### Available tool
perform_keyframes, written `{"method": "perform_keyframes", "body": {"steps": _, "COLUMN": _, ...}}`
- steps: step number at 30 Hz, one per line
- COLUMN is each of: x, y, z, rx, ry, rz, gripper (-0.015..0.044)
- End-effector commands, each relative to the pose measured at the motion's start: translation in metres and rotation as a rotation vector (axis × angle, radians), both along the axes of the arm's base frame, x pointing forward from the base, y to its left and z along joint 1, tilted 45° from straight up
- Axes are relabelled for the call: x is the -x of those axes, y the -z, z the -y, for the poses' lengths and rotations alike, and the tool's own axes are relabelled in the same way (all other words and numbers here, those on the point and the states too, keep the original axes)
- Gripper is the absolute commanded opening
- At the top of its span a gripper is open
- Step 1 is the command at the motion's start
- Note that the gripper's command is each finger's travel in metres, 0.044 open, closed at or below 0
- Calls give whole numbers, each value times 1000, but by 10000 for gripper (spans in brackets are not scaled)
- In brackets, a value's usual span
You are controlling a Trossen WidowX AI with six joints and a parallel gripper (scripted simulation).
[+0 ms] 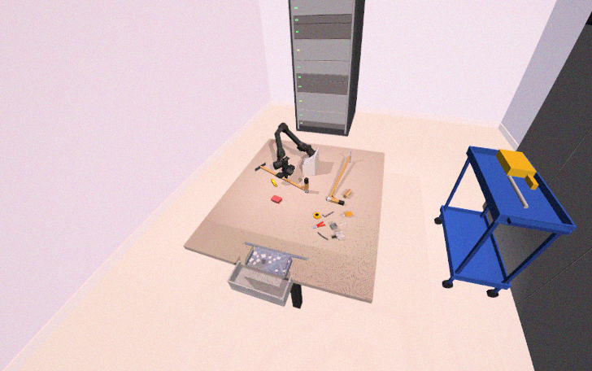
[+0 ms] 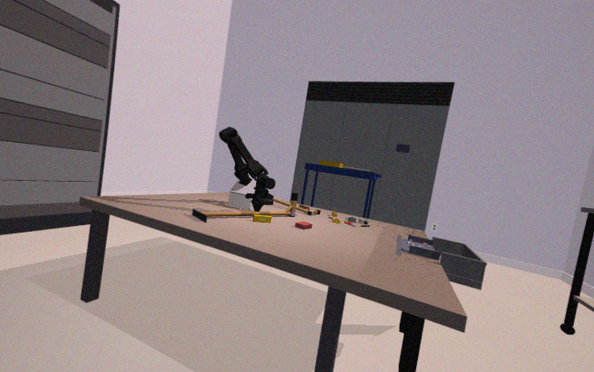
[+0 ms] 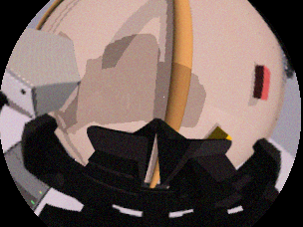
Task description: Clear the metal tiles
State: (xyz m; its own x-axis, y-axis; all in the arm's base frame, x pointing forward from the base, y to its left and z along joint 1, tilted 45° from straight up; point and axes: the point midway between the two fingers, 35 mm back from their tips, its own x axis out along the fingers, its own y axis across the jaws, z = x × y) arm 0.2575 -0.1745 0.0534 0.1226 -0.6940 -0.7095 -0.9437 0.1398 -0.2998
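My gripper (image 1: pixel 285 175) (image 2: pixel 257 209) (image 3: pixel 157 120) is shut and empty, low over the wooden shaft of a long tool (image 1: pixel 295 184) (image 2: pixel 232 214) (image 3: pixel 182 50). That tool lies on the table with a dark crosswise blade at its left end and an upright black-topped grip at the other. A second long wooden tool (image 1: pixel 341 175) lies to the right with a black-ended crosspiece. I cannot tell for certain which is the scraper. Several small pale tiles (image 1: pixel 263 257) lie on the steel plate (image 2: pixel 423 250). The grey catch box (image 1: pixel 257 294) (image 2: pixel 463 267) adjoins its far end.
A pale box (image 1: pixel 310 165) (image 2: pixel 238 200) (image 3: pixel 50 62) stands beside the arm. A yellow block (image 1: pixel 273 182) (image 2: pixel 262 219) and a red block (image 1: pixel 276 198) (image 2: pixel 303 225) (image 3: pixel 265 83) lie near the shaft. A grey bar (image 1: pixel 299 256) (image 2: pixel 398 245) crosses the plate's near end. Small tools lie right of centre.
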Motion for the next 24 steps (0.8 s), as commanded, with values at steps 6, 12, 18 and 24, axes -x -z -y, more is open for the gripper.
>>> {"method": "perform_keyframes", "body": {"steps": 6, "x": -12, "y": -5, "z": 2, "rx": 3, "ry": 3, "rz": 16, "gripper": 0}}
{"method": "perform_keyframes", "body": {"steps": 12, "x": -18, "y": -7, "z": 3, "rx": 3, "ry": 3, "rz": 16, "gripper": 0}}
{"method": "perform_keyframes", "body": {"steps": 18, "x": -24, "y": -9, "z": 4, "rx": 3, "ry": 3, "rz": 17, "gripper": 0}}
{"method": "perform_keyframes", "body": {"steps": 24, "x": -29, "y": -10, "z": 5, "rx": 4, "ry": 3, "rz": 17, "gripper": 0}}
